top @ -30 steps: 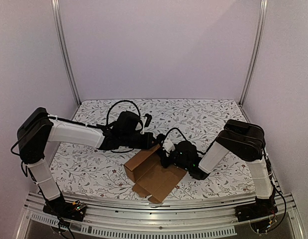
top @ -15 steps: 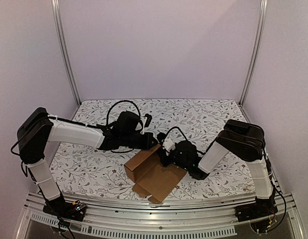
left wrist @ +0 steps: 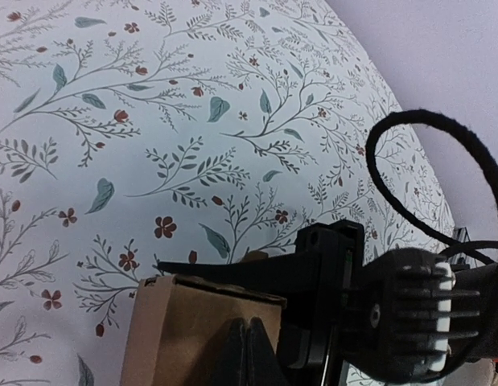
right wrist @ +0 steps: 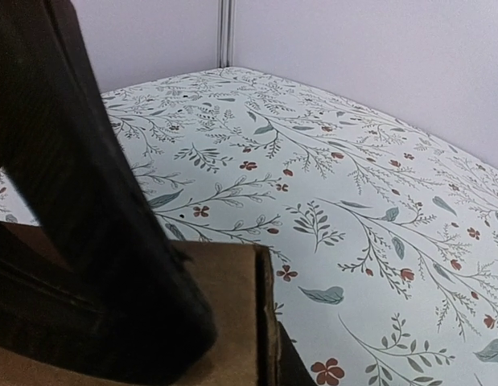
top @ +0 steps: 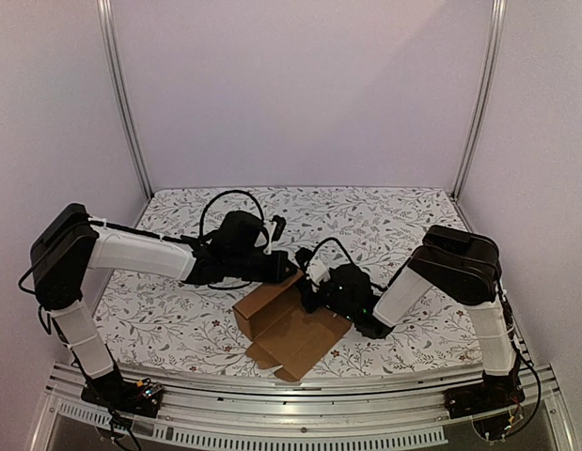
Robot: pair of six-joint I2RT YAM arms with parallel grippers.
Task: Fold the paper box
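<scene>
Plain brown corrugated-cardboard paper box (top: 295, 329), partly folded, lies on the white table (top: 385, 221) with the leaf-and-flower print. It is at the table's near middle, between the two arm bases. Its far-left part stands up as low walls. The rest is a flat panel running toward the table's near edge, with small tabs there.

Black left gripper (top: 291, 272) reaches in from the table's left side to the box's far corner. In the left wrist view one dark finger (left wrist: 247, 354) sits against a raised cardboard wall and the other finger is on the wall's other face, so it is pinching the wall.

Black right gripper (top: 307, 291) comes from the table's right side and meets the same far corner, just beside the left gripper. In the right wrist view a big dark finger (right wrist: 72, 201) presses one face of the cardboard wall and a dark sliver shows on the other face, so it looks clamped on the wall.

A looped black cable (left wrist: 430, 117) arcs over the right gripper.
</scene>
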